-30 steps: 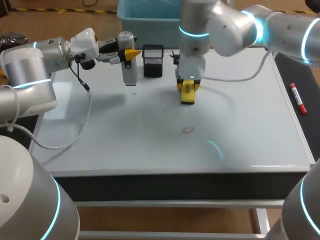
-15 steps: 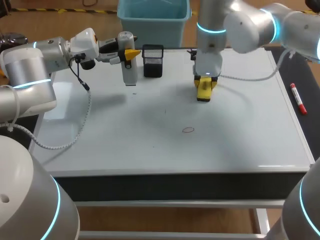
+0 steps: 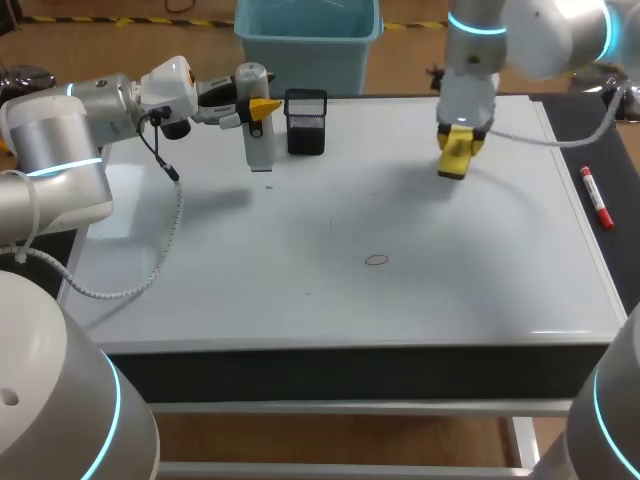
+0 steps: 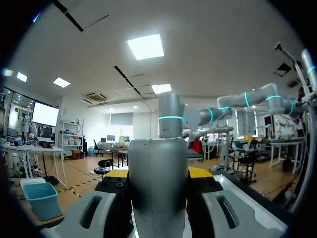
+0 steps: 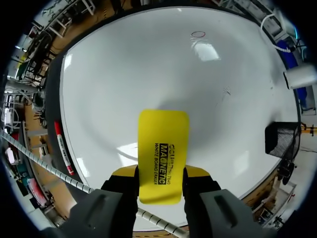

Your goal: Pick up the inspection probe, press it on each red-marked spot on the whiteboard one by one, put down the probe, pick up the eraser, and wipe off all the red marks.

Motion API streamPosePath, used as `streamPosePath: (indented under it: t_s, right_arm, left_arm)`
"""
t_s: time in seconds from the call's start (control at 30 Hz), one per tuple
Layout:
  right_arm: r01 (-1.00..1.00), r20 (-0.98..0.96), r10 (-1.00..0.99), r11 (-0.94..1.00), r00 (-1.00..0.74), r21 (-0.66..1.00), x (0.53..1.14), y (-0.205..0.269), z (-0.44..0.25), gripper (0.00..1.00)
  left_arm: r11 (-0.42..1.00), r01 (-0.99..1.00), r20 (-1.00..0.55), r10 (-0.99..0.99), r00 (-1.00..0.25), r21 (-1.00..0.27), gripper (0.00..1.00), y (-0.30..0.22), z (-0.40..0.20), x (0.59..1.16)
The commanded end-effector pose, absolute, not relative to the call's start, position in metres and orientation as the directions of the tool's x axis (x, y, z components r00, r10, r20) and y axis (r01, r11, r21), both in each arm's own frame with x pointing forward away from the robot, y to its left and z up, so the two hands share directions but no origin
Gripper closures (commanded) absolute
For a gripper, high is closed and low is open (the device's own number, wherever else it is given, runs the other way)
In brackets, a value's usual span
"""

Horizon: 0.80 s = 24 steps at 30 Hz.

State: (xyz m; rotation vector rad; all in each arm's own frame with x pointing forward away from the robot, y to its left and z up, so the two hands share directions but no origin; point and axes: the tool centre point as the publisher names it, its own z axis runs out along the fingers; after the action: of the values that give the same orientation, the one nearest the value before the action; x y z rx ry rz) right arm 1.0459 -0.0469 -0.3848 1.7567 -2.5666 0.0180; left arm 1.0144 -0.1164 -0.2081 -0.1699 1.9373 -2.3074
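Yellow eraser (image 3: 455,155) hangs upright from the right gripper (image 3: 458,140), over the far right part of the board (image 3: 300,300). In the right wrist view the two yellow fingertips (image 5: 124,172) of that gripper (image 5: 161,173) press on the eraser (image 5: 162,154) from both sides. They are clamped on one end, and the rest sticks out ahead of them toward the board (image 5: 114,79). A soft shadow lies on the board just ahead of the eraser. Whether the eraser touches the surface I cannot tell.

At the far left of the board, the left gripper (image 3: 262,106) is closed on the probe (image 3: 258,135). The probe is a pale grey cylinder held upright with its lower end above the board. In the left wrist view the probe (image 4: 157,183) fills the gap between the fingers of the left gripper (image 4: 158,172), with a yellow tip against it on each side.

One red mark (image 3: 376,260), a small ring, sits near the middle of the board, a little toward the near edge and well apart from both grippers. In the right wrist view the mark (image 5: 197,34) lies well ahead of the eraser.

A black mesh holder (image 3: 306,122) stands at the far edge, just right of the probe but apart from it. A red marker (image 3: 596,196) lies on the dark strip right of the board.
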Motion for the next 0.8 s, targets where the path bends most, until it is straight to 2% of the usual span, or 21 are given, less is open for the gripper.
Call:
streamPosePath:
  t_s: [0.03,0.37,0.8]
  right_arm:
    - [-0.923,0.022,-0.923,0.384,-0.384,0.001,1.035,-0.075,-0.375,1.00]
    - [-0.878,0.037,-0.878,0.479,-0.478,0.009,1.038,-0.132,-0.369,1.00]
    - [-0.862,0.023,-0.862,0.506,-0.506,0.030,1.029,-0.149,-0.364,1.00]
  left_arm:
    - [-0.172,0.024,0.005,-0.167,-0.986,-0.985,1.00,-0.117,-0.208,1.015]
    - [-0.172,0.024,0.005,-0.167,-0.986,-0.985,1.00,-0.117,-0.208,1.015]
    - [-0.172,0.024,0.005,-0.167,-0.986,-0.985,1.00,-0.117,-0.208,1.015]
